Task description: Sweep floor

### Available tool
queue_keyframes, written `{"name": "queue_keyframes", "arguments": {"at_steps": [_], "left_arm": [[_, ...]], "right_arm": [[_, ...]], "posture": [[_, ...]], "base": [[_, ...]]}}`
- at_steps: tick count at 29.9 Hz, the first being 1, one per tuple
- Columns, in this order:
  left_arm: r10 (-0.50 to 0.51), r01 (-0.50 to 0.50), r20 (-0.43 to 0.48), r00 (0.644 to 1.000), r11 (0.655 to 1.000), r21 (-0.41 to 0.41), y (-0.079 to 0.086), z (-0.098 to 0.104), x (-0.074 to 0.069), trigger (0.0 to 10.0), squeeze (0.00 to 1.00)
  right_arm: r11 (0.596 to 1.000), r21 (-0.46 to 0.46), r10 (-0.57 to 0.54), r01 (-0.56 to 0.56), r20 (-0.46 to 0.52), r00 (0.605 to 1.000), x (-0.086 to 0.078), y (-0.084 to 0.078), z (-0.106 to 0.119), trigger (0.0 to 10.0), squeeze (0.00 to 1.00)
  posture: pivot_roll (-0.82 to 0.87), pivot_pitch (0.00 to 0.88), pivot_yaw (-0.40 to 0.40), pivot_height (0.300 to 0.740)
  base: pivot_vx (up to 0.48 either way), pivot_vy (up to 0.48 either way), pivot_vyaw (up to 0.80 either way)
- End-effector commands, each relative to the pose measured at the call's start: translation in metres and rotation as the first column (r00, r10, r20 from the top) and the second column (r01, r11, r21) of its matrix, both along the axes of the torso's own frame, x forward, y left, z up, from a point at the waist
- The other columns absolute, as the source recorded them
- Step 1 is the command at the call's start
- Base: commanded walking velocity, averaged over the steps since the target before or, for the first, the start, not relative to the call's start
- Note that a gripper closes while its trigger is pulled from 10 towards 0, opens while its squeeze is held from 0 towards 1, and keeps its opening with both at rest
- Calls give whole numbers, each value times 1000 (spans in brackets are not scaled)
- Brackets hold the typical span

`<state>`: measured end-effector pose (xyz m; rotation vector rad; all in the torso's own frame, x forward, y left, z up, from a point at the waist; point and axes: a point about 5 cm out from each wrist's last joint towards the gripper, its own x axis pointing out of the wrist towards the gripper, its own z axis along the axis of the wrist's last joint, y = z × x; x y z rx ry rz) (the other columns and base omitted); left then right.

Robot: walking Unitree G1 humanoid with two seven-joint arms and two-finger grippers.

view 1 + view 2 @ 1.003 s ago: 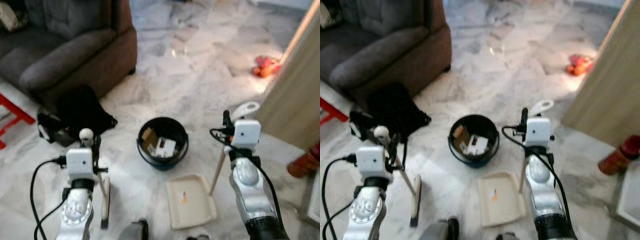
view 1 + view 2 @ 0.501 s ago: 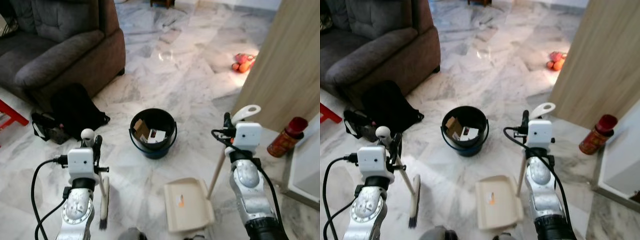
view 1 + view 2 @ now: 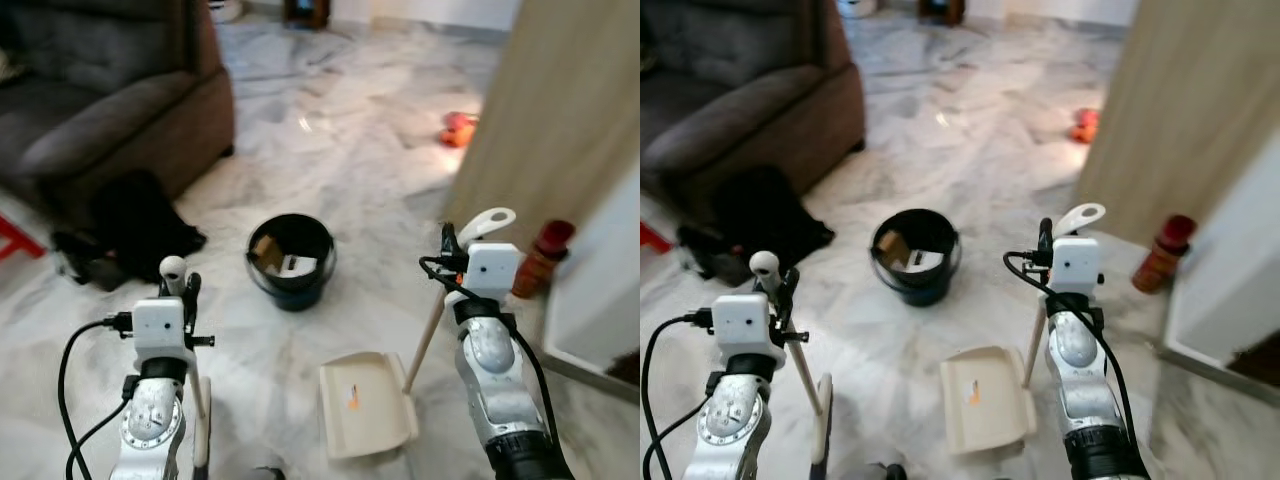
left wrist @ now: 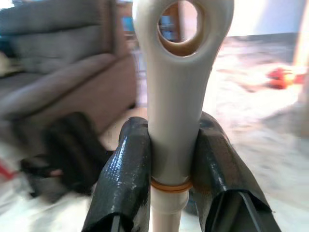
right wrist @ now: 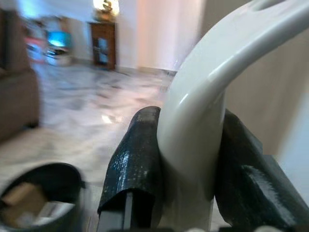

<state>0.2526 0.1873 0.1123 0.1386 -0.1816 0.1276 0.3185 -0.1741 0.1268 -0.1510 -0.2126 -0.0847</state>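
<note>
Broom handle [image 4: 176, 121] is clamped in my left gripper [image 4: 169, 159], its brush on the marble floor [image 3: 380, 170], while my right gripper [image 5: 186, 159] grips the dustpan handle [image 5: 203, 121], and tilting that dustpan [image 3: 366, 404] could spill its orange scrap.

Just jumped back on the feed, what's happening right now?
The robot stands on the marble floor with a sweeping tool in each arm. The left pincer is shut on the broom handle, and the right pincer is shut on the dustpan handle. The dustpan rests on the floor with an orange scrap in it. A black bucket holding trash sits just ahead, between the arms, apart from the dustpan.
</note>
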Motion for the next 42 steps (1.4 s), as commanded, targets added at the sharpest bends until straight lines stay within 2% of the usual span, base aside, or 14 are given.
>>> {"name": "queue_keyframes", "arguments": {"at_steps": [1, 6, 23, 42], "left_arm": [[-4, 4, 27, 1000, 1000, 17, -1, 7, 3, 10000, 0], [4, -5, 23, 1000, 999, 41, 0, 7, 3, 10000, 0], [13, -14, 27, 1000, 999, 42, 2, 8, 6, 10000, 0], [10, -12, 28, 1000, 999, 49, 1, 7, 7, 10000, 0]], "right_arm": [[1000, 4, 2, -2, 10, 1000, 0, 1, 3, 10000, 0], [1000, 7, 2, -2, 6, 1000, 0, 0, 2, 10000, 0], [1000, 4, -7, 7, -4, 1000, 0, 0, 0, 10000, 0], [1000, 4, -5, 5, -8, 1000, -1, 1, -2, 10000, 0]], "posture": [[106, 135, 21, 740], [107, 137, 20, 740], [107, 132, 26, 740], [104, 107, 23, 740]], "base": [[0, 0, -800], [0, 0, -800], [0, -350, -800], [0, 0, -800]]}}
